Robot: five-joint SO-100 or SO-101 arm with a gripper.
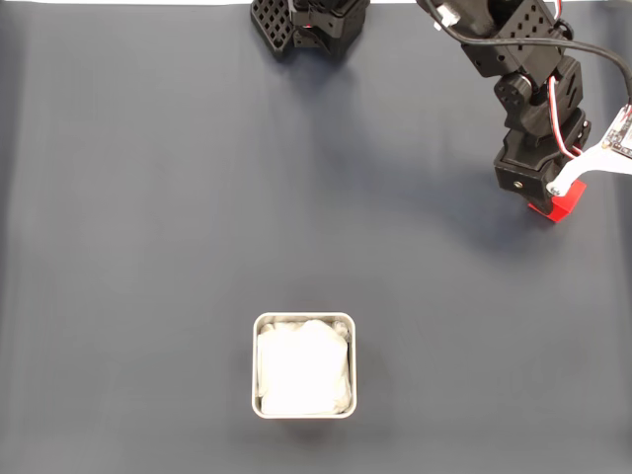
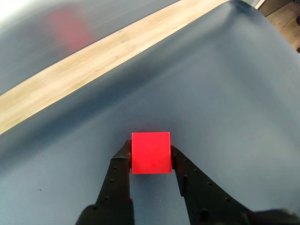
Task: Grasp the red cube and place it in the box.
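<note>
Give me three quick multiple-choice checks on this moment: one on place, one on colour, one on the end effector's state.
1. Where is the box in the fixed view?
A. Lower centre
B. Top right
C. Far left

2. What colour is the box's lining?
A. Red
B. White
C. Black

3. What is the end effector doing?
A. Open over the box
B. Shut on nothing
C. Shut on the red cube

Answers: 1 A, it sits low on the grey mat; 2 B, pale stuffing fills it; 3 C, the wrist view shows both fingers against the cube's sides.
</note>
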